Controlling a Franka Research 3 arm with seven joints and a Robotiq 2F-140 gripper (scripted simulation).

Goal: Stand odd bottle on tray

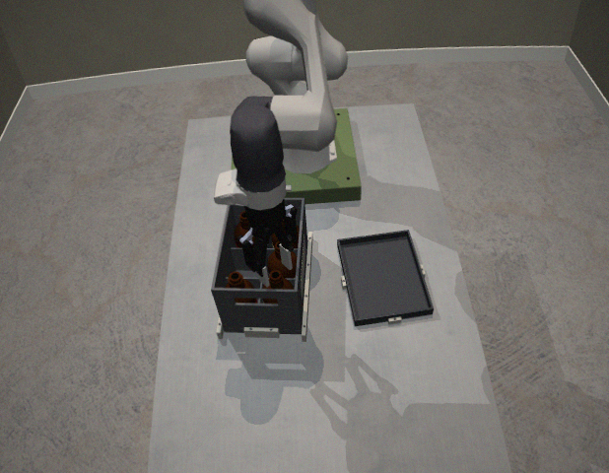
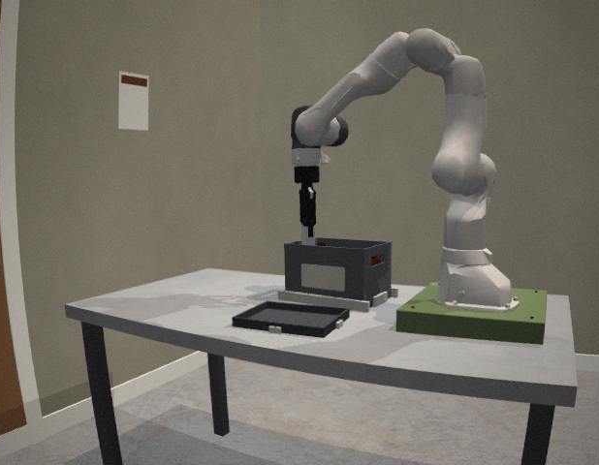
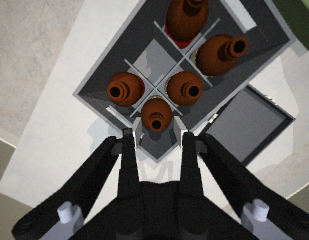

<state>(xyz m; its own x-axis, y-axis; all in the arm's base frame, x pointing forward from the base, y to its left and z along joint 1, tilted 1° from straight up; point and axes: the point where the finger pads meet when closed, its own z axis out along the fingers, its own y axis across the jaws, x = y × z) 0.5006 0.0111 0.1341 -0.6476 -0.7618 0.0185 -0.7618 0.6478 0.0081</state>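
Note:
The dark grey crate [image 1: 258,317] [image 2: 292,264] [image 3: 271,30] stands level and holds five brown bottles. My gripper [image 1: 278,275] [image 2: 308,242] [image 3: 157,123] points down at rim height, part open and empty. In the wrist view its fingertips flank the neck of the front-right bottle [image 3: 156,112], with gaps on both sides. The others are the front-left bottle [image 1: 236,279] [image 3: 125,90], the middle-right bottle [image 3: 184,89], the back-right bottle [image 3: 221,55] and the back-left bottle [image 3: 187,20]. I cannot tell which neck differs. The black tray [image 1: 386,277] [image 2: 290,316] [image 3: 246,125] lies flat, holding nothing.
Pale strips [image 1: 307,290] [image 2: 322,300] edge the crate's base. Small pale blocks [image 1: 394,319] [image 2: 274,328] touch the tray's sides. The green base plate [image 1: 322,193] [image 2: 470,327] under the arm is close behind the crate. Thin dividers [image 3: 144,77] part the crate; its middle-left compartment is empty.

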